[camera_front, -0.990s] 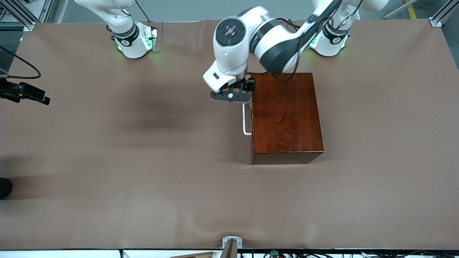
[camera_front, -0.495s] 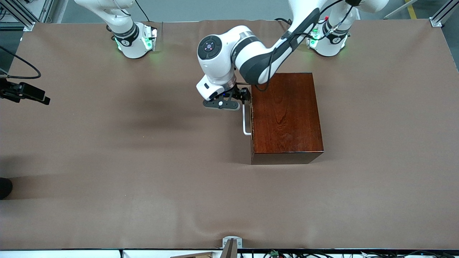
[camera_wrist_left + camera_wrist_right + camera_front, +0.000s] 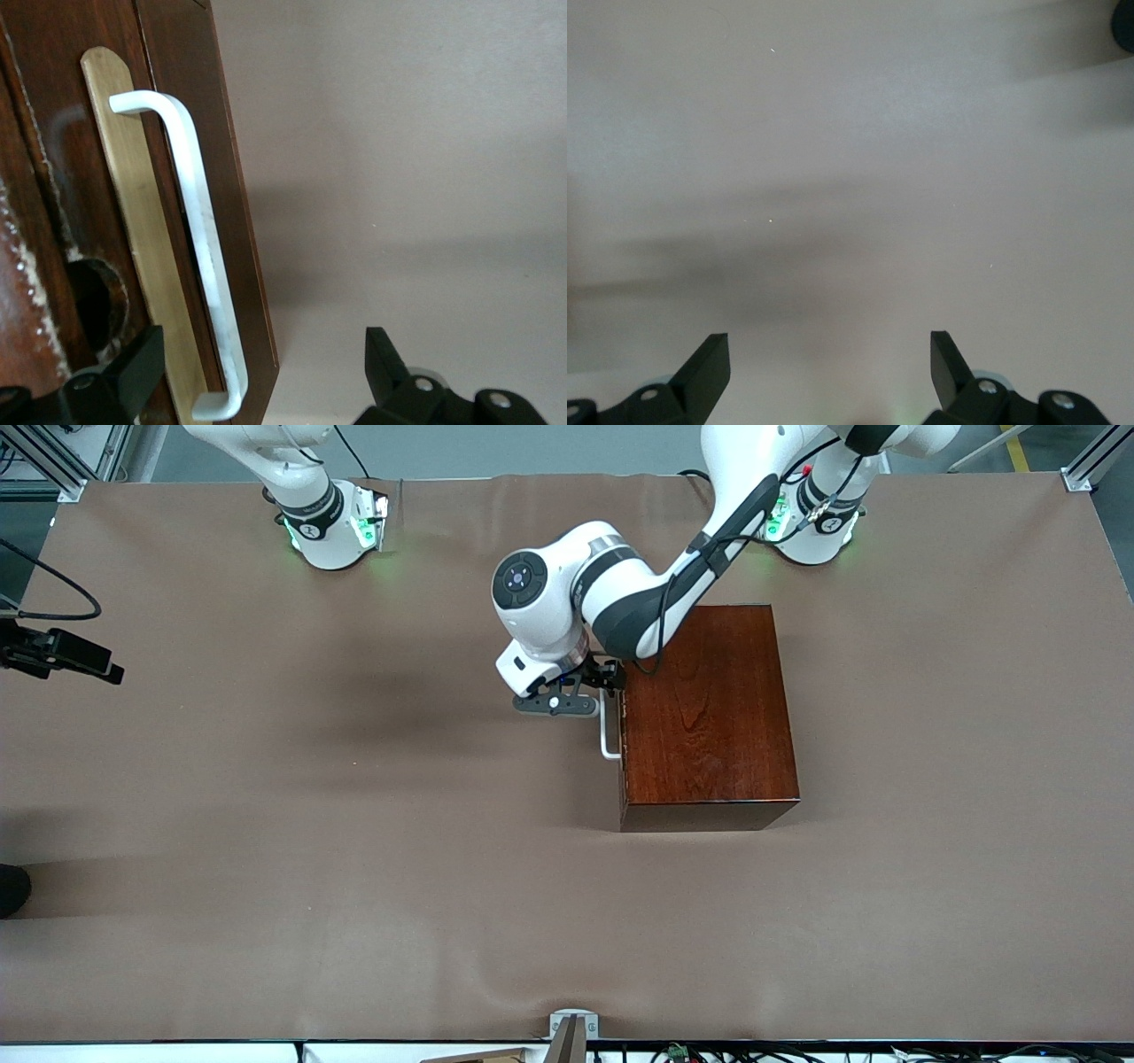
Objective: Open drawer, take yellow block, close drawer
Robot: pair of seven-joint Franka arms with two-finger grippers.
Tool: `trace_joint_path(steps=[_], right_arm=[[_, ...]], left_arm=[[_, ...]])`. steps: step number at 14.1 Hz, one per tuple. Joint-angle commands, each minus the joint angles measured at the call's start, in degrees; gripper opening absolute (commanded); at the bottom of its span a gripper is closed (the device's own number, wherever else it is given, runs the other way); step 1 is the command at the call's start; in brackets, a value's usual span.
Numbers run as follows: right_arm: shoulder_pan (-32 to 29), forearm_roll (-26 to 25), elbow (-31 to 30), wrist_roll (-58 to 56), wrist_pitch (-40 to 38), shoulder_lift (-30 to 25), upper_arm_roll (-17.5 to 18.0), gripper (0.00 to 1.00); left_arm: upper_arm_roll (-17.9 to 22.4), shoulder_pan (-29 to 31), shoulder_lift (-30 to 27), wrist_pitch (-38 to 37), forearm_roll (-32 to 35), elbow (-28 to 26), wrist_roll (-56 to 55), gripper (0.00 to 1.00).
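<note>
Left gripper [image 3: 257, 376], fingers spread, straddles one end of the shut drawer's white bar handle [image 3: 199, 257]; right gripper [image 3: 828, 372] waits, spread

Glossy mahogany box [image 3: 706, 713] — grained reddish-brown; drawer [image 3: 190, 177] front dark brown, handle [image 3: 199, 230] white, backplate [image 3: 146, 239] brass-gold — brown tablecloth [image 3: 266, 824].

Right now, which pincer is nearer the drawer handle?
Left. The left pincer is open at the white handle on the drawer front, fingers straddling it without gripping. The right pincer, open, is over bare tabletop; that arm waits.
</note>
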Motion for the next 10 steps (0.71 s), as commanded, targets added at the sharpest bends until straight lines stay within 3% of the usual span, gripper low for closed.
trace_joint_path(steps=[1, 10], right_arm=[[-0.14, 0.16, 0.8, 0.79, -0.2, 0.28, 0.19, 1.0], [-0.14, 0.16, 0.8, 0.79, -0.2, 0.28, 0.19, 1.0]], left_arm=[[0.08, -0.71, 2.18, -0.49, 2.25, 1.55, -4.09, 1.0], [0.08, -1.15, 4.56, 2.5, 3.31, 1.64, -7.88, 1.0]])
